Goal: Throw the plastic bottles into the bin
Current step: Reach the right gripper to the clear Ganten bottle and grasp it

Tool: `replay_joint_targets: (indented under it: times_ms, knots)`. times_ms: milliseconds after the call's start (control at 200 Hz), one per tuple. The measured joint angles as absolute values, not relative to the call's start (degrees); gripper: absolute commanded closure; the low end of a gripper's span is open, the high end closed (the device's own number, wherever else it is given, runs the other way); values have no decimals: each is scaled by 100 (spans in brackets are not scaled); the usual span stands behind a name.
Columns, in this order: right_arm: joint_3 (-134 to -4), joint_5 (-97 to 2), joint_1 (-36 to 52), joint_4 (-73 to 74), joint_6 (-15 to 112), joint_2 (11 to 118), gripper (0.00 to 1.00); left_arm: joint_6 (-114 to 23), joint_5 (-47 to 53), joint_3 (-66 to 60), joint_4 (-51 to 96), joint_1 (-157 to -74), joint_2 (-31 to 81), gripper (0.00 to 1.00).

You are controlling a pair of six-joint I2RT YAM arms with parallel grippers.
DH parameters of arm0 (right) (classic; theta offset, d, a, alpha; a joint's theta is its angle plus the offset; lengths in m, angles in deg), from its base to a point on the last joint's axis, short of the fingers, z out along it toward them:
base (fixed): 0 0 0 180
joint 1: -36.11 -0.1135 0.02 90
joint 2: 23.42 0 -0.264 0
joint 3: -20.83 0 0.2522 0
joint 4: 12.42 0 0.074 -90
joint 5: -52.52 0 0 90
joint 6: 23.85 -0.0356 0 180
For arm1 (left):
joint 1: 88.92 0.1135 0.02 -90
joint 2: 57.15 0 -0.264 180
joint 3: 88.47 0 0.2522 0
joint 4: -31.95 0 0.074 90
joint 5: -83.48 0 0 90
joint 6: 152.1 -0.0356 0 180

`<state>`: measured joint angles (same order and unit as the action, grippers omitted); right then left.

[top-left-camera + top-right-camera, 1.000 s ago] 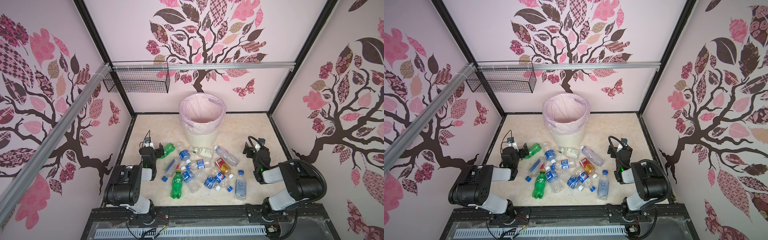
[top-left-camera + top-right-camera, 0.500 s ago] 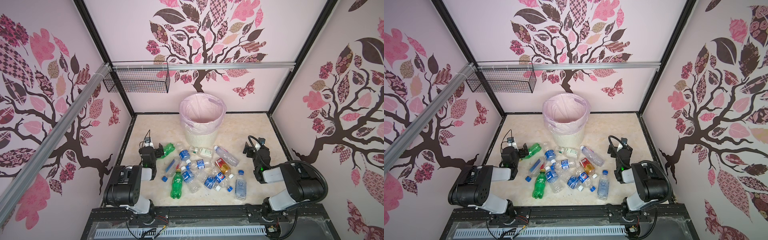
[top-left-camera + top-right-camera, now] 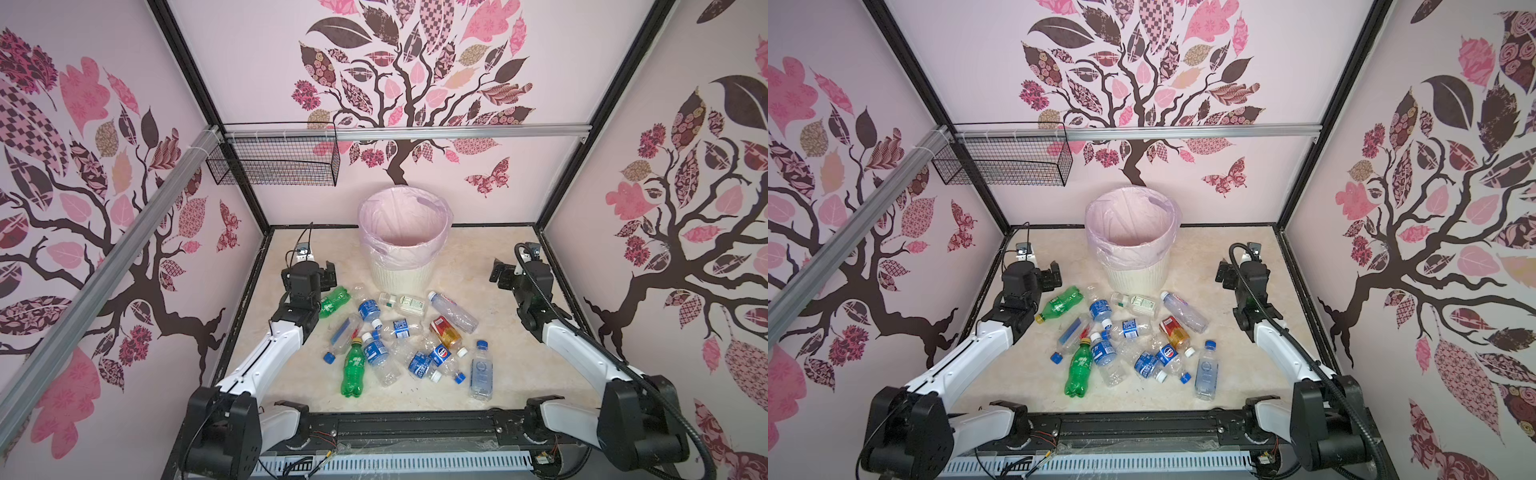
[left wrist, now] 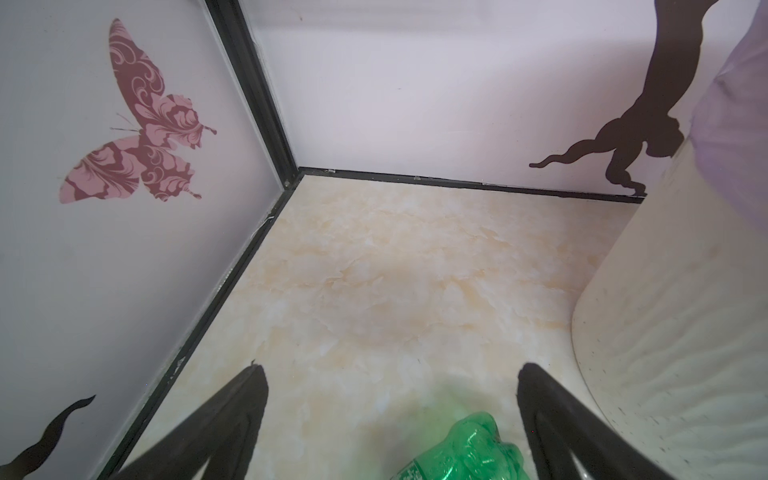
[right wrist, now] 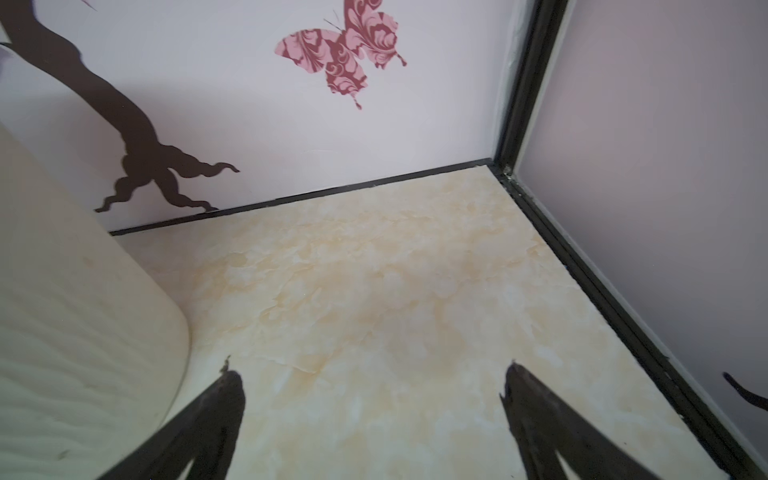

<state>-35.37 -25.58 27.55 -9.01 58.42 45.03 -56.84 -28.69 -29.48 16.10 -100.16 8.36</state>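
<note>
**A:** Both my claws are spread wide and carry nothing. Which bottle do I go for?

**B:** The green bottle (image 3: 1061, 305) — it lies on the desk (image 3: 519, 365) just beside your left claw (image 4: 390, 370), at 6 o'clock from it in a top view. Your wrist view shows its crumpled base between the two fingers (image 4: 232, 415), touching neither as far as I can tell.

**A:** Its long axis?

**B:** Roughly 8 to 2 o'clock, cap at the 8 end. I judge you must draw back and turn the wrist to close across it.

**A:** And my right claw (image 5: 370, 370)?

**B:** Over bare desk, well apart from the heap of plastic bottles (image 3: 376, 351) — the left arm is clearly nearer. The bin (image 3: 405, 278) stands at 12 o'clock from the heap, about 2 o'clock from your left claw.

**A:** Any labels I can read?

**B:** One blue label bears a red-white-blue roundel (image 3: 441, 353) that looks like Pepsi's. The other green bottle (image 3: 353, 368) has white characters, too small for me to read.
</note>
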Motion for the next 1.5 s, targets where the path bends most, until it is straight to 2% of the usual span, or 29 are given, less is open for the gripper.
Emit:
replay_joint_targets:
  times_ms: [240, 435, 590, 750, 906, 1181, 1501]
  knots:
    - [-5108, -3354, 2263, 1278, 5584, 4700, 6, -5813, -2268, -2456, -298, -10010, -359, 2]
    - [-5230, -4287, 2128, 2537, 5565, 5028, 8, -5745, -1385, -2454, -1002, -9975, -836, 2]
    - [-5099, -4691, 1614, 3210, 5805, 5467, 11, -5634, -880, -2456, -1153, -9973, -847, 2]
    - [-5099, -4822, 1253, 3455, 6021, 5987, 12, -5605, -646, -2456, -1218, -9973, -866, 2]
    - [-5119, -4733, 1251, 3492, 6225, 6280, 18, -5612, -568, -2456, -1435, -9973, -1146, 2]
    - [-5405, -4486, 1260, 3438, 6500, 7180, 22, -5647, -447, -2456, -1804, -9973, -1544, 2]
    - [-5552, -4082, 1260, 3189, 6598, 7725, 29, -5739, -447, -2454, -1977, -9973, -1743, 2]
